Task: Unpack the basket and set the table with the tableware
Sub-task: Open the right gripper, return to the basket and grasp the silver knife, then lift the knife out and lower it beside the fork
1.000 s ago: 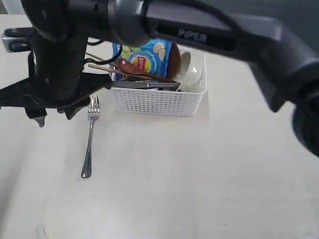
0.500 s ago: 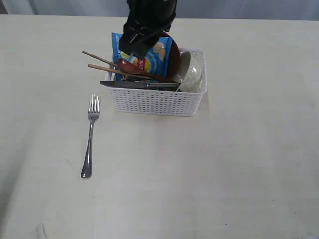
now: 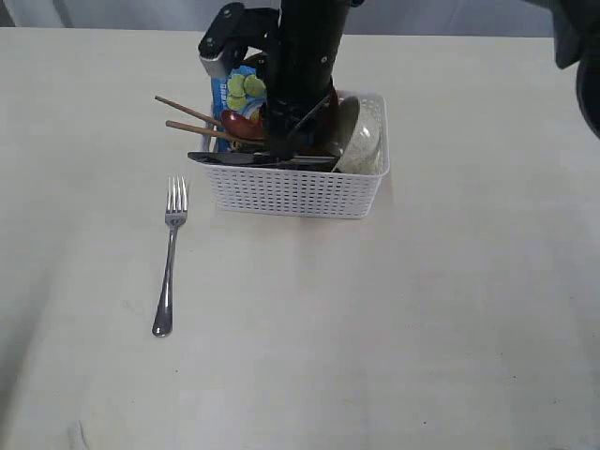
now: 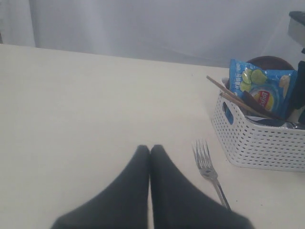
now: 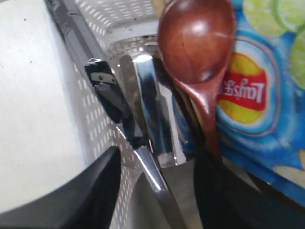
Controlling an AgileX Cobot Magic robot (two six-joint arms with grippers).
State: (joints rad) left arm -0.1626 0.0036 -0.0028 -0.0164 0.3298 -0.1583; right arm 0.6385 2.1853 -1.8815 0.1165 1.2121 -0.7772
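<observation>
Though lowered right onto the load, gripped nothing: found the right fingers [image 5: 90, 191] spread apart, one outside the front wall of the white basket [image 3: 295, 192], the other inside it beside the handle of the reddish-brown spoon [image 5: 195, 43]. Saw the steel knife [image 3: 234, 158] lying along that front rim and passing between them, with no pad visibly pressed on it. Noted a shiny steel cup [image 5: 147, 109] just behind the knife, next to the spoon's bowl, and the blue chip bag [image 5: 248, 95] standing against the spoon. Spotted the wooden chopsticks [image 3: 187, 112] poking out over the basket's end on the left arm's side, a pale bowl [image 3: 367, 141] tipped on edge at the opposite end, and a dark brown plate [image 4: 267, 61] upright behind the bag. Found the left fingers [image 4: 138, 191] pressed together, tip to tip, empty, above the bare desk [image 3: 422, 328] and apart from the basket. Located the fork [image 3: 169, 262] flat on the desk, just beside the basket on the left arm's side, touching nothing else.
</observation>
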